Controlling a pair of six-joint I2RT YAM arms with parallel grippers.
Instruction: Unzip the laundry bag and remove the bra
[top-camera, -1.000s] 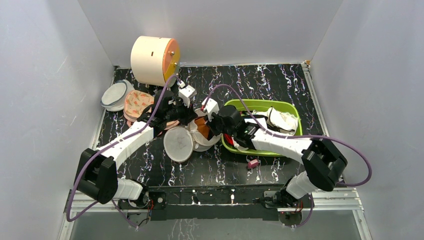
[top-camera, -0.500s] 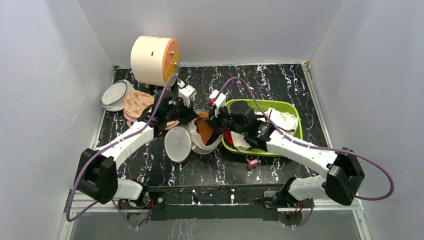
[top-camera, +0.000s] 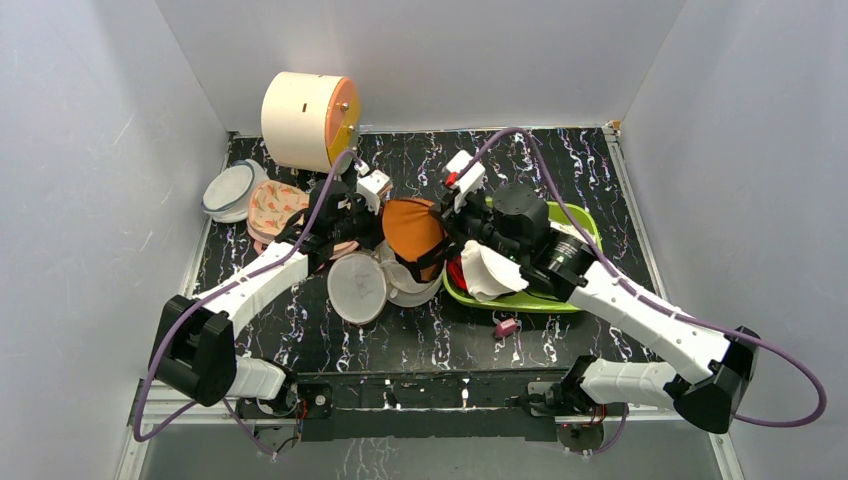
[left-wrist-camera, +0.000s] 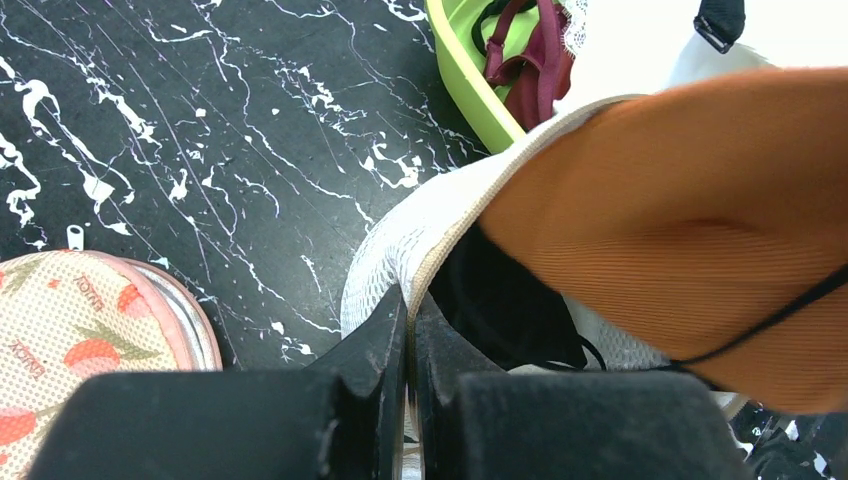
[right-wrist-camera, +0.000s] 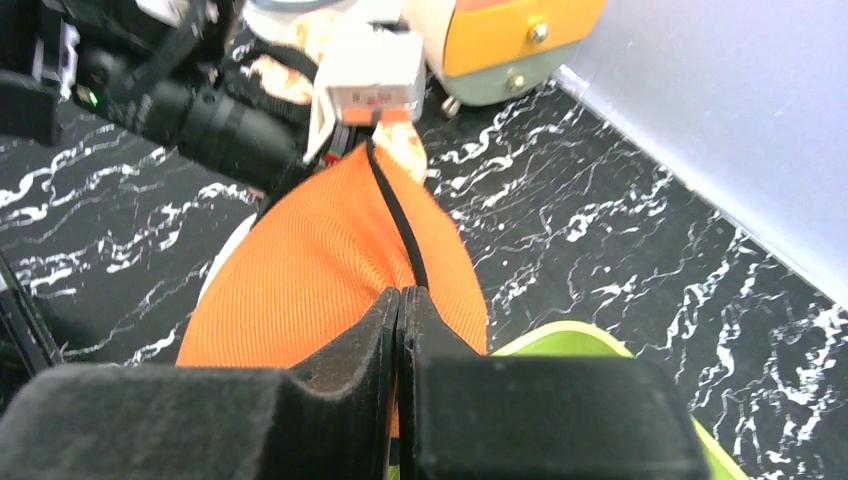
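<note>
The left gripper (left-wrist-camera: 408, 300) pinches the rim of the laundry bag (left-wrist-camera: 392, 238); the right gripper (right-wrist-camera: 398, 296) clamps the bra (right-wrist-camera: 310, 265) just above it.

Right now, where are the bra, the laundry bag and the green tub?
bra (top-camera: 412, 225): overhead view, on its orange cup.
laundry bag (top-camera: 357, 288): overhead view, on its opened mesh half.
green tub (top-camera: 535, 300): overhead view, on its near wall.
</note>
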